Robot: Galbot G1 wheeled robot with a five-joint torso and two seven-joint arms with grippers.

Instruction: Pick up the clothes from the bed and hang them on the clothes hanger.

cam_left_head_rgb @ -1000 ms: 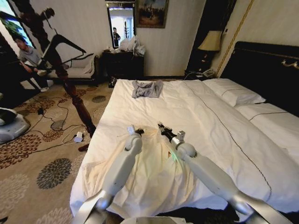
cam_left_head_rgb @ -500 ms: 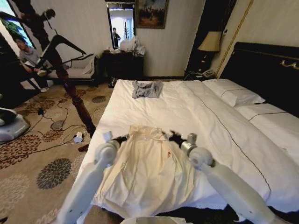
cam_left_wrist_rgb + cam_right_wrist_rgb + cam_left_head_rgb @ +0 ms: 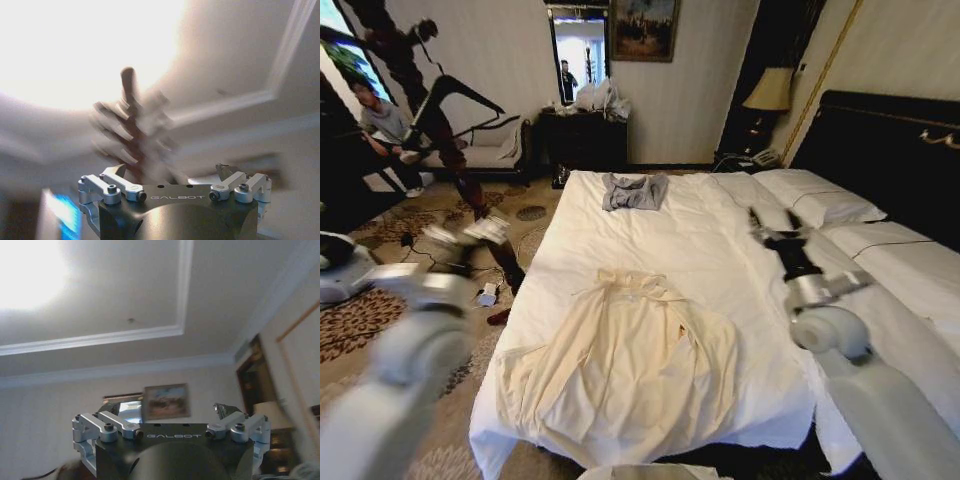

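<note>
Clothes [image 3: 630, 370] lie spread flat on the near part of the bed [image 3: 720, 240], close to its foot edge: one large garment of pale cream-yellow, thin and full of fine wrinkles, collar toward the far side of the bed, body fanned wide toward the near side edge, one long sleeve trailing toward the bed's left edge, and a small reddish mark near the middle of the cloth. Nothing is touching it. The left gripper [image 3: 470, 235] is raised off to the left, out over the patterned carpet and well apart from the garment, its arm a pale smear of motion; in the left wrist view [image 3: 170, 170] its fingers are splayed wide with nothing between them, and a blurred dark branching shape stands beyond. The right gripper [image 3: 772, 228] is lifted over the right half of the bed, near the white pillows [image 3: 820, 195], pointing up and away from the garment; the right wrist view [image 3: 170, 412] shows its fingers spread wide and empty against the ceiling and wall. A smaller grey garment [image 3: 634, 190] lies crumpled farther across the bed, well apart from the cream one.
</note>
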